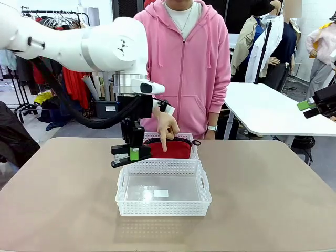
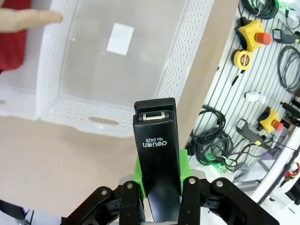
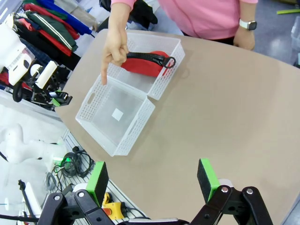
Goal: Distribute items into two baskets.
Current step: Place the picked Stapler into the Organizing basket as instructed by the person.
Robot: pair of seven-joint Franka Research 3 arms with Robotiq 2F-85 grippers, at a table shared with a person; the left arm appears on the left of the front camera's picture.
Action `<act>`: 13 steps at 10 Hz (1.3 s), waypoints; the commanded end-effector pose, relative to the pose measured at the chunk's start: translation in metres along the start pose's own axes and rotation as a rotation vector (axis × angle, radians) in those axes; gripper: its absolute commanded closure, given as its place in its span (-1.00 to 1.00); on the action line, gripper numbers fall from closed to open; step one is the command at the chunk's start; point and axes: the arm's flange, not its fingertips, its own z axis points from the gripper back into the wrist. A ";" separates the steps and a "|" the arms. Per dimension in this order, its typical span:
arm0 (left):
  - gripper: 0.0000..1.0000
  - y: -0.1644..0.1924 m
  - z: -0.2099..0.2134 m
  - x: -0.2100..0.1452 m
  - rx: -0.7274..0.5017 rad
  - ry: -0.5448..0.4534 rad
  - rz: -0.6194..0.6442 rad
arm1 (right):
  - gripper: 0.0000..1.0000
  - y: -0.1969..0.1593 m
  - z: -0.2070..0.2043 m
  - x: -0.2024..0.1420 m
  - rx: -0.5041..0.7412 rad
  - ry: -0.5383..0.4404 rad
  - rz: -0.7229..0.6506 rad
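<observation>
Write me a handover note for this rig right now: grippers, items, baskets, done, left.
Left gripper: shut on the black stapler, held in the air just above the near basket's left rim.
Right gripper: open, holding nothing, up high to the right side of the table.
Red pouch: lying in the far basket.
Person's hand: index finger pointing down toward the near basket.
Done: pouch placed; stapler picked up.
Left: near basket holds no item yet; the stapler likely goes there, then release.

a black stapler (image 1: pixel 126 155) is gripped by the left end effector (image 1: pixel 131 152) above the near basket (image 1: pixel 164 206); the near basket is pointed at.
</observation>
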 end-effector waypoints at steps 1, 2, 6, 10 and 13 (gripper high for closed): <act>0.63 -0.005 -0.002 0.008 0.012 -0.012 -0.063 | -1.00 0.002 0.001 0.001 -0.005 0.005 -0.012; 0.63 -0.013 -0.008 0.014 0.022 -0.023 -0.092 | -1.00 0.002 0.001 0.001 -0.005 0.005 -0.012; 0.63 -0.035 -0.033 0.040 0.147 0.018 -0.195 | -1.00 0.002 0.001 0.001 -0.005 0.005 -0.012; 0.63 -0.034 -0.053 0.068 0.247 0.036 -0.271 | -1.00 0.002 0.001 0.001 -0.005 0.005 -0.012; 0.63 -0.028 -0.067 0.081 0.238 -0.004 -0.320 | -1.00 0.002 0.001 0.001 -0.005 0.005 -0.012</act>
